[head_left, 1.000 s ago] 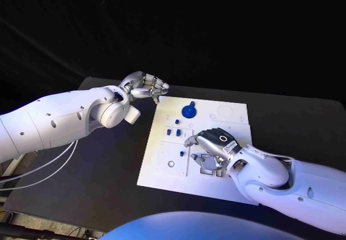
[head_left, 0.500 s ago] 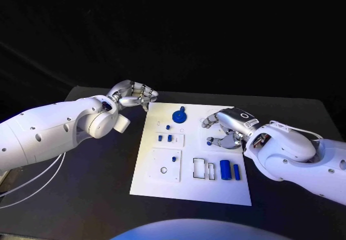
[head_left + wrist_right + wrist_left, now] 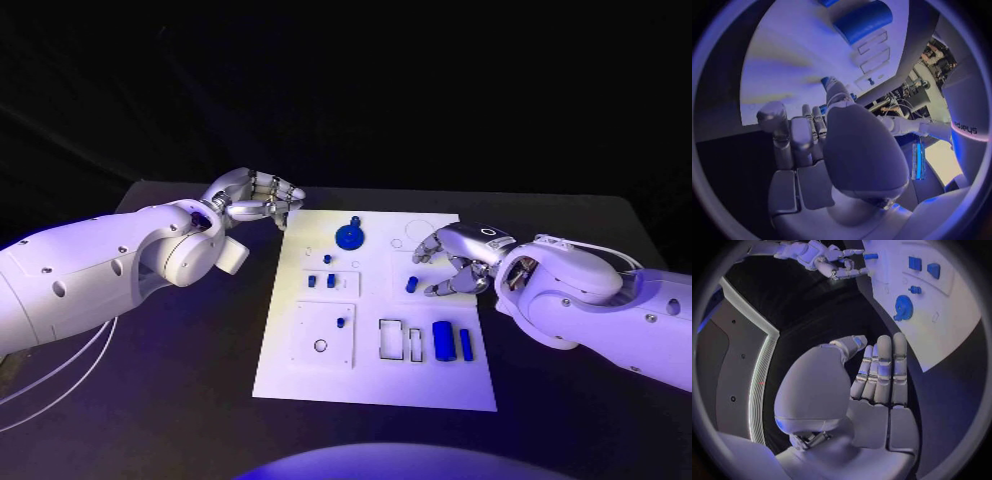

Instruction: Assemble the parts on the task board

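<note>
The left hand [image 3: 257, 195] is hovering over the black table [image 3: 173, 400] just off the far left corner of the task board [image 3: 378, 385], its fingers held together with nothing between them; in the left wrist view [image 3: 873, 385] the fingers are extended side by side away from the palm. On the task board, a round blue disc part [image 3: 351, 236] is sitting near the far edge, two small blue pegs [image 3: 322, 281] are standing in a square recess below it, and another small blue piece [image 3: 340, 322] is sitting in the larger recess toward the near left. Two blue cylinders [image 3: 451, 342] are lying side by side near the board's right edge. The right hand [image 3: 459, 262] is hanging over the board's right side, its fingers part open just above a small blue part [image 3: 411, 284].
</note>
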`<move>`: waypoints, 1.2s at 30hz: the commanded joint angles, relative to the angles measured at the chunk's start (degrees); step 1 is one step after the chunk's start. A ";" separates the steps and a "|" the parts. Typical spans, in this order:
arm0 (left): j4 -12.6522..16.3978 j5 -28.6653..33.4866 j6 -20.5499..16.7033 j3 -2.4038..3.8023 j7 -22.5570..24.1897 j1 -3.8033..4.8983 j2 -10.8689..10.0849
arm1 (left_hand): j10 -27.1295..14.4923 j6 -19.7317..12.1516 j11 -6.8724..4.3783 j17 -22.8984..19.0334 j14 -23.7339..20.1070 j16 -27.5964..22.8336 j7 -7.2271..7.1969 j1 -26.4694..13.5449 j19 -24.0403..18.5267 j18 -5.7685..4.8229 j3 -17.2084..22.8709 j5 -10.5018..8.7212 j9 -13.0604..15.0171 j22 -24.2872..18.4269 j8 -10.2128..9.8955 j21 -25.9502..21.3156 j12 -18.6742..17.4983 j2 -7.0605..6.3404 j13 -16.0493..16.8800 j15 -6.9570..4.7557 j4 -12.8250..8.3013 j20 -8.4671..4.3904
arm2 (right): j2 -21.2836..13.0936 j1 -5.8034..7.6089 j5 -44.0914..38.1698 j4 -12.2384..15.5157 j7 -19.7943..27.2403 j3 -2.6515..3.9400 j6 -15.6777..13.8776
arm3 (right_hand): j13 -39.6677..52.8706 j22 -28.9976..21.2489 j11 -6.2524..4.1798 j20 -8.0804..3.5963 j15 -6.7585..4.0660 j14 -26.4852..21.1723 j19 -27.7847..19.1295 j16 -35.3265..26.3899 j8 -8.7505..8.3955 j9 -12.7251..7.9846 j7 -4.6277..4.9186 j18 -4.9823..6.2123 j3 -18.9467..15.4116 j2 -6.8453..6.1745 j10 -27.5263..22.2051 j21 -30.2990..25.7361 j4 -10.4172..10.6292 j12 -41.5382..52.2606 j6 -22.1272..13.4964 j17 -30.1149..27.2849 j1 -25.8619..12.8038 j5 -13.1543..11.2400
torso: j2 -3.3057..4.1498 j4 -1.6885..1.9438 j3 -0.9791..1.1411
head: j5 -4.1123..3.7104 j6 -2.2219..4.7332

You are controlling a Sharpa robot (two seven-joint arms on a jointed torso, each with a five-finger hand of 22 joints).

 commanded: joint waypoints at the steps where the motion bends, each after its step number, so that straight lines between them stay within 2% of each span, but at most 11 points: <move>1: 0.19 -0.12 0.94 0.02 0.34 0.02 -0.01 | -0.34 -0.43 0.12 0.03 -0.24 -0.11 0.01 -0.20 -0.06 0.85 -0.41 0.13 -0.03 -0.08 -0.21 -0.24 0.37 0.08 -0.01 0.34 0.01 0.35 | 0.36 -0.18 1.22 -0.15 0.35 -0.10 1.51 | 0.06 -0.09 -0.11 -0.11 -0.01 -0.22 -0.34 -0.21 -0.42 -0.14 0.18 0.55 -0.07 0.53 0.03 -0.36 -0.10 0.58 -0.80 -0.09 0.52 0.16 | 0.01 -0.02 0.02 | -0.03 -0.10; 2: 0.20 -0.12 0.93 0.02 0.35 0.02 -0.03 | -0.34 -0.43 0.12 0.03 -0.24 -0.11 0.01 -0.20 -0.06 0.85 -0.41 0.13 -0.03 -0.08 -0.21 -0.24 0.37 0.08 -0.01 0.34 0.01 0.35 | 0.49 -0.22 1.29 -0.18 0.42 -0.14 1.14 | 0.13 0.13 -0.31 -0.21 -0.17 -0.06 -0.04 -0.06 -0.36 -0.11 0.60 0.49 0.57 1.21 0.67 -0.03 -0.15 1.17 -0.53 0.12 0.73 0.04 | 0.01 0.00 0.01 | -0.05 -0.13; 7: 0.23 -0.12 0.89 0.02 0.43 0.02 -0.07 | -0.34 -0.43 0.12 0.03 -0.24 -0.11 0.01 -0.20 -0.06 0.85 -0.41 0.13 -0.03 -0.08 -0.21 -0.24 0.37 0.08 -0.01 0.34 0.01 0.35 | 1.22 -0.42 1.90 -0.24 0.95 -0.29 -1.17 | 0.12 1.34 -0.97 -0.74 -0.76 0.74 1.35 0.51 -0.24 -0.10 0.95 0.11 2.75 2.72 2.70 1.90 -0.30 2.58 0.34 1.07 1.37 -0.19 | -0.03 -0.02 -0.03 | -0.14 -0.13; 9: 0.26 -0.12 0.89 0.02 0.45 0.02 -0.07 | -0.34 -0.43 0.12 0.03 -0.24 -0.11 0.01 -0.20 -0.06 0.85 -0.41 0.13 -0.03 -0.08 -0.21 -0.24 0.37 0.08 -0.01 0.34 0.01 0.35 | 1.59 -0.57 2.19 -0.32 1.19 -0.33 -2.19 | 0.02 2.50 -1.42 -1.14 -1.20 0.97 2.50 0.44 -0.18 -0.21 1.08 -0.27 5.20 3.73 4.79 3.73 -0.34 3.19 1.20 1.09 1.91 -0.21 | 0.00 0.02 -0.03 | -0.16 -0.16; 12: 0.27 -0.12 0.90 0.02 0.46 0.02 -0.08 | -0.34 -0.43 0.12 0.03 -0.24 -0.11 0.01 -0.20 -0.06 0.85 -0.41 0.13 -0.03 -0.08 -0.21 -0.24 0.37 0.08 -0.01 0.34 0.01 0.35 | 1.87 -0.72 2.42 -0.47 1.34 -0.36 -2.54 | -0.16 3.42 -1.74 -1.48 -1.52 1.39 3.25 0.81 -0.61 -0.65 1.04 -0.53 8.68 3.87 6.95 4.96 -0.29 2.66 1.57 1.86 1.90 -0.16 | -0.01 0.04 -0.03 | -0.19 -0.27; 14: 0.27 -0.12 0.91 0.02 0.43 0.02 -0.11 | -0.34 -0.43 0.12 0.03 -0.24 -0.11 0.01 -0.20 -0.06 0.85 -0.41 0.13 -0.03 -0.08 -0.21 -0.24 0.37 0.08 -0.01 0.34 0.01 0.35 | 2.02 -0.83 2.53 -0.62 1.34 -0.37 -2.12 | -0.20 3.89 -1.83 -1.59 -1.63 1.53 3.52 0.98 -0.61 -0.82 1.01 -0.65 11.24 3.40 8.17 5.48 -0.28 1.94 2.32 2.18 1.57 -0.14 | -0.03 0.04 -0.04 | -0.21 -0.35; 16: 0.27 -0.12 0.91 0.02 0.39 0.02 -0.15 | -0.34 -0.43 0.12 0.03 -0.24 -0.11 0.01 -0.20 -0.06 0.85 -0.41 0.13 -0.03 -0.08 -0.21 -0.24 0.37 0.08 -0.01 0.34 0.01 0.35 | 2.18 -0.95 2.59 -0.81 1.28 -0.41 -1.52 | -0.18 4.77 -2.06 -1.78 -1.90 1.79 4.06 1.41 -0.48 -0.93 0.91 -0.88 15.26 3.24 10.77 6.68 -0.27 1.03 3.44 2.86 0.87 -0.07 | -0.04 0.00 -0.05 | -0.14 -0.41; 18: 0.28 -0.12 0.90 0.02 0.38 0.02 -0.18 | -0.34 -0.43 0.12 0.03 -0.24 -0.11 0.01 -0.20 -0.06 0.85 -0.41 0.13 -0.03 -0.08 -0.21 -0.24 0.37 0.08 -0.01 0.34 0.01 0.35 | 2.29 -1.08 2.58 -0.94 1.25 -0.43 -1.12 | -0.17 5.41 -2.01 -1.86 -1.89 1.88 4.32 1.64 -0.12 -0.89 1.05 -1.01 20.23 1.95 12.64 7.34 -0.35 -0.55 4.93 3.19 -0.06 -0.12 | -0.03 -0.03 -0.05 | -0.09 -0.46; 20: 0.30 -0.12 0.90 0.02 0.35 0.02 -0.21 | -0.34 -0.43 0.12 0.03 -0.24 -0.11 0.01 -0.20 -0.06 0.85 -0.41 0.13 -0.03 -0.08 -0.21 -0.24 0.37 0.08 -0.01 0.34 0.01 0.35 | 2.38 -1.23 2.54 -1.01 1.25 -0.46 -0.85 | -0.12 5.85 -2.11 -1.84 -1.78 1.88 4.35 1.77 -0.12 -0.85 1.16 -1.03 25.08 0.06 13.95 7.55 -0.52 -2.25 5.56 3.31 -1.53 -0.29 | 0.01 -0.02 -0.03 | -0.04 -0.54; 26: 0.30 -0.12 0.83 0.02 0.35 0.02 -0.21 | -0.34 -0.43 0.12 0.03 -0.24 -0.11 0.01 -0.20 -0.06 0.85 -0.41 0.13 -0.03 -0.08 -0.21 -0.24 0.37 0.08 -0.01 0.34 0.01 0.35 | 2.66 -1.51 2.14 -1.04 1.08 -0.48 -0.07 | -0.04 6.23 -2.17 -1.91 -1.86 1.89 4.43 1.85 0.39 -0.47 1.12 -1.06 28.16 -0.87 15.00 7.80 -0.92 -3.17 6.56 3.40 -2.40 -0.42 | -0.04 -0.03 0.01 | -0.12 -0.57; 36: 0.29 -0.12 0.78 0.02 0.29 0.02 -0.20 | -0.34 -0.43 0.12 0.03 -0.24 -0.11 0.01 -0.20 -0.06 0.85 -0.41 0.13 -0.03 -0.08 -0.21 -0.24 0.37 0.08 -0.01 0.34 0.01 0.35 | 2.95 -1.72 1.92 -1.17 0.88 -0.51 0.72 | -0.02 6.47 -2.20 -1.93 -1.89 1.90 4.53 1.90 0.94 -0.12 1.07 -1.11 29.29 -1.32 15.37 8.02 -1.17 -3.64 7.40 3.47 -2.98 -0.51 | -0.03 -0.02 0.00 | 0.07 -0.76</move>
